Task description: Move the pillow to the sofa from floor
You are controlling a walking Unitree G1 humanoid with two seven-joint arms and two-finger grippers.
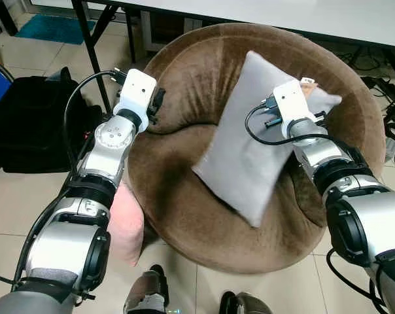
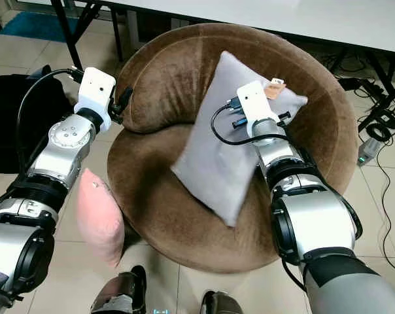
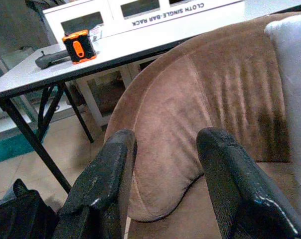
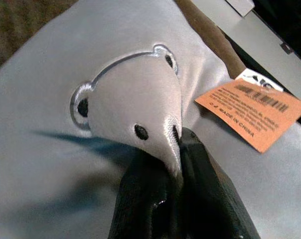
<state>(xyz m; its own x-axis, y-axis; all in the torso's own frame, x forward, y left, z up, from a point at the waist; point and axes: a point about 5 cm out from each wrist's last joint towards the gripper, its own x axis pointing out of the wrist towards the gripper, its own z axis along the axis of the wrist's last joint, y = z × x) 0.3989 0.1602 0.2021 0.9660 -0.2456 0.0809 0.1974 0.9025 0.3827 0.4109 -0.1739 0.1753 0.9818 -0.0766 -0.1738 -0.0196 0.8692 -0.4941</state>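
Observation:
A grey pillow (image 1: 246, 140) with an orange tag (image 4: 250, 114) lies tilted in the round brown sofa chair (image 1: 184, 216), leaning against its backrest. My right gripper (image 4: 176, 149) is shut on a fold of the grey pillow near its upper right corner, where an embossed bear face shows. My left gripper (image 3: 165, 149) is open with nothing between its fingers, hovering at the left edge of the sofa's backrest. A pink pillow (image 2: 99, 216) stands on the tiled floor against the sofa's left side, beneath my left arm.
A white table (image 1: 302, 16) with black legs stands behind the sofa. A black bag (image 1: 31, 124) sits on the floor at left. Cables and a power strip (image 2: 374, 134) lie on the floor at right. An orange device (image 3: 78, 46) rests on the table.

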